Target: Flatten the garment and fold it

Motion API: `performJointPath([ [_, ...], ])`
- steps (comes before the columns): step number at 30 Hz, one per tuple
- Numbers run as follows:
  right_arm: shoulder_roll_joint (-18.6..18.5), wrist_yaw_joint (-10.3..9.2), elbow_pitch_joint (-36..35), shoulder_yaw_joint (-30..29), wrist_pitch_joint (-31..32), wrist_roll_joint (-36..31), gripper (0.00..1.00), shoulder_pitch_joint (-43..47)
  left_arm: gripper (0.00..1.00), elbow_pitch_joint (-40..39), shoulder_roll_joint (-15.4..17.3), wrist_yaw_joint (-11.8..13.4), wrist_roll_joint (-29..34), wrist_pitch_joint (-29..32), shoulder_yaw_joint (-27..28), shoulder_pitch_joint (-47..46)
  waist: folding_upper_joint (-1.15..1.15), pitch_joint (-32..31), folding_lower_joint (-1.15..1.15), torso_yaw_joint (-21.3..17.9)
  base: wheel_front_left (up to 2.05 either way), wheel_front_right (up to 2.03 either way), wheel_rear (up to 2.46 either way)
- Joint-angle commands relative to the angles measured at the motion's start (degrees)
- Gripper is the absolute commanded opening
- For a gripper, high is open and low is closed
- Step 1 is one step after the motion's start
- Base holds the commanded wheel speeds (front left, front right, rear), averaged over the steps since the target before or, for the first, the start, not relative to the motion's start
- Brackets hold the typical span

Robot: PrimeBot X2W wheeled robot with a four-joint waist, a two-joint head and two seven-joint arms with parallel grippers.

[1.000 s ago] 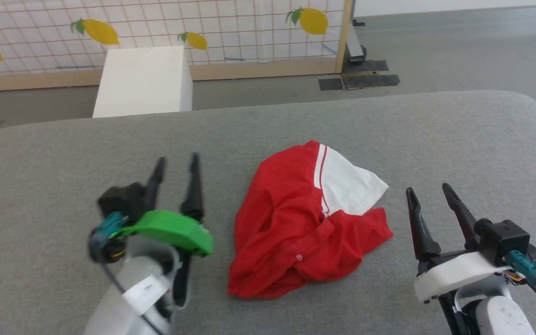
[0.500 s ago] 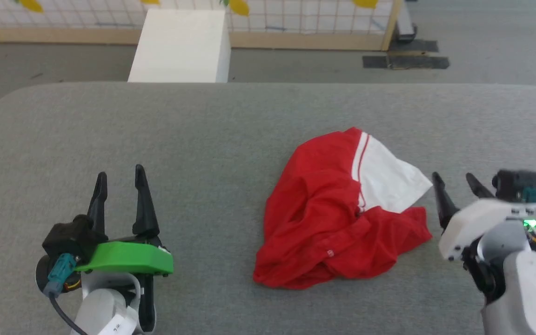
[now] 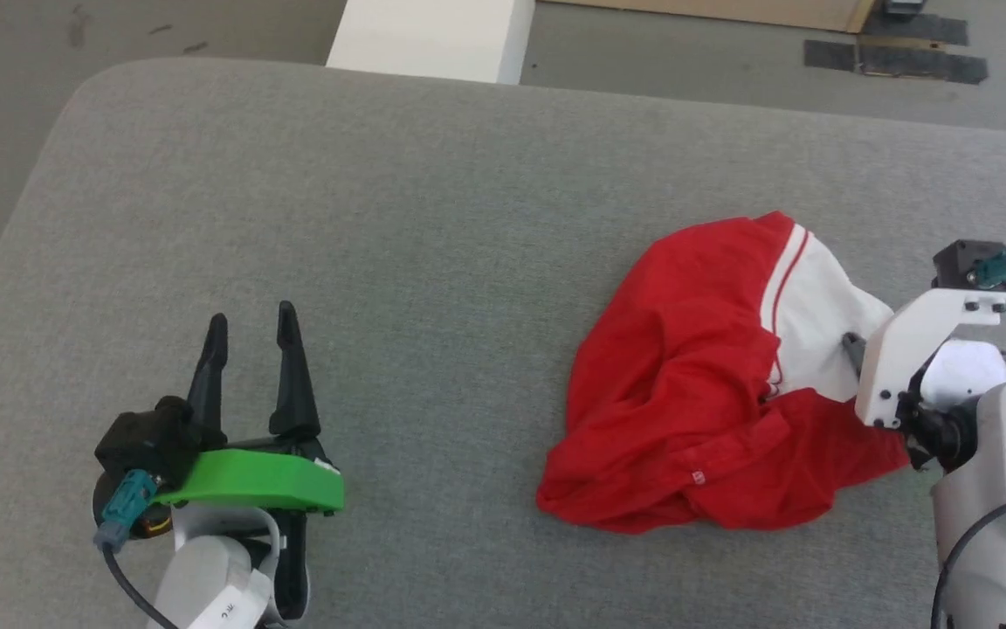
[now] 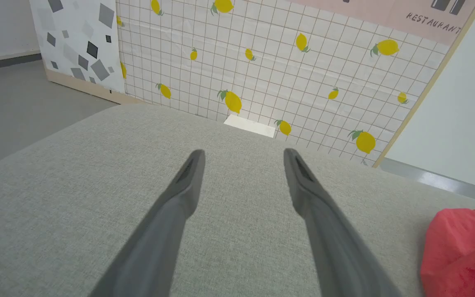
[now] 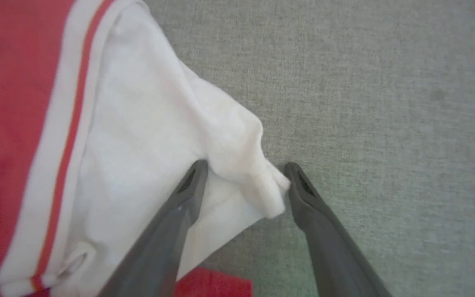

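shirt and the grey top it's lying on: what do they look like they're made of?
Garment: thin, soft knit, likely a synthetic jersey, since it bunches in loose crumpled folds. White sleeve: looks like the same cloth, smooth and limp. Grey surface: matte woven upholstery-type fabric, possibly over padding, with a fine speckled weave and rounded corners.

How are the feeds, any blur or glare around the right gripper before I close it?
Head view: even light, soft shadows, no glare, shirt sharp. Right wrist view: soft all over, white sleeve nearly washed out between the open fingers of the right gripper. Left wrist view: wall grid bows, wide-angle.
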Motion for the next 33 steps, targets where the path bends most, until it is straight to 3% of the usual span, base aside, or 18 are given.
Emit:
performJointPath([
  [1,0.7,-0.05,1.2,0.7,1.1,0.1,0.00,0.9,1.00,0.3,-0.3,0.3,-0.3,-0.2,-0.2,-0.9,0.00,0.6,0.00,1.3,0.00,0.00,0.00],
  [5,0.7,-0.05,-3.2,3.6,-3.3,3.7,0.00,0.5,1.00,1.0,-0.3,0.6,-0.4,-0.2,-0.2,-0.2,0.00,-1.0,0.00,0.9,0.00,0.00,0.00],
  [8,0.7,-0.05,-8.4,9.0,-7.3,7.7,0.00,0.7,1.00,1.6,-0.3,0.5,0.0,-0.2,0.4,0.6,0.00,-2.8,0.00,0.3,0.00,0.00,0.00],
  [9,0.7,-0.05,-16.2,18.7,-9.7,11.9,0.00,1.6,1.00,1.9,-0.3,0.2,0.6,-0.2,1.1,1.2,0.00,-4.6,0.00,-0.4,0.00,0.00,0.00],
  [11,0.7,-0.05,-21.1,25.8,-10.0,14.1,0.00,2.5,1.00,2.0,-0.3,0.1,0.9,-0.2,1.3,1.5,0.00,-5.5,0.00,-0.6,0.00,0.00,0.00],
  [12,0.7,-0.05,-26.2,35.6,-9.2,15.7,0.00,4.2,1.00,2.1,-0.3,0.0,1.1,-0.2,1.1,1.6,0.00,-6.3,0.00,-0.6,0.00,0.00,0.00],
  [16,0.7,-0.05,-27.3,47.3,-6.8,17.0,0.00,7.1,1.00,2.4,-0.3,-0.2,1.1,-0.2,0.7,1.8,0.00,-6.7,0.00,-0.2,0.00,0.00,0.00],
  [22,0.7,-0.05,-22.1,56.0,-3.5,19.3,0.00,12.5,1.00,2.9,-0.3,-0.1,0.8,-0.2,0.5,2.5,0.00,-6.9,0.00,1.0,0.00,0.00,0.00],
  [23,0.7,-0.05,-21.7,56.7,-3.3,19.9,0.36,13.2,1.00,2.9,-0.3,0.0,0.8,-0.2,0.4,2.7,0.00,-6.9,0.00,1.1,0.00,0.00,0.00],
  [24,0.7,-0.05,-21.6,57.0,-3.4,20.9,0.97,13.9,1.00,3.0,-0.3,0.0,0.8,-0.2,0.5,2.9,0.00,-7.0,0.00,1.2,0.00,0.00,0.00],
  [29,0.7,-0.05,-25.0,51.9,-9.5,24.6,1.00,15.9,1.00,3.8,-0.3,-0.3,0.7,-0.2,1.2,3.7,0.00,-8.0,0.00,0.7,0.00,0.00,0.00],
  [33,0.7,-0.05,-30.5,42.6,-19.4,25.1,1.00,17.1,1.00,4.6,-0.3,-0.9,0.8,-0.2,0.8,4.5,0.00,-9.4,0.00,-0.3,0.00,0.00,0.00],
])
